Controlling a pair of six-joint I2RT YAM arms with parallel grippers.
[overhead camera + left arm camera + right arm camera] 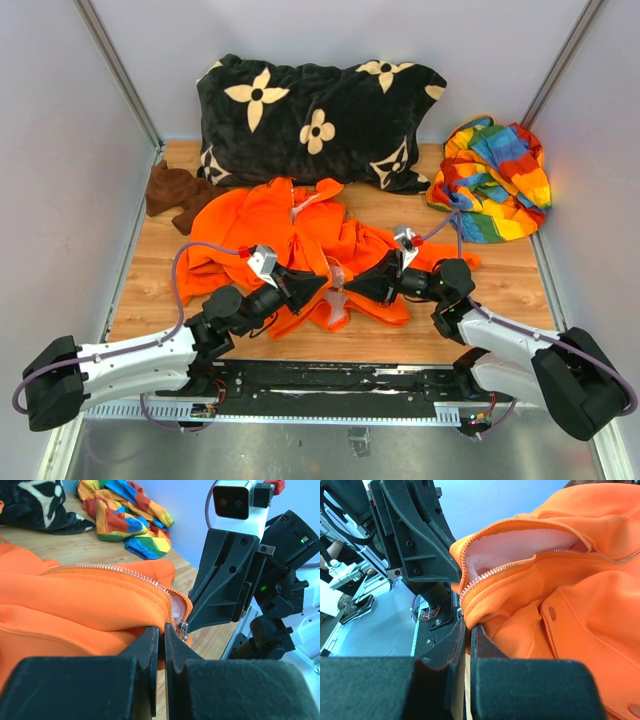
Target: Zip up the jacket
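Both arms' fingers — seemingly — on jacket

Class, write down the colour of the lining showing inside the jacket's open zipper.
Pale pink lining, against the orange jacket; clearest in the right wrist view.

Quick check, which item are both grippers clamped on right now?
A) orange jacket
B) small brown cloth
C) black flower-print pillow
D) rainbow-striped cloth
A: the wrist views show the left gripper and the right gripper each pinched shut on orange fabric of the jacket, right beside its zipper.
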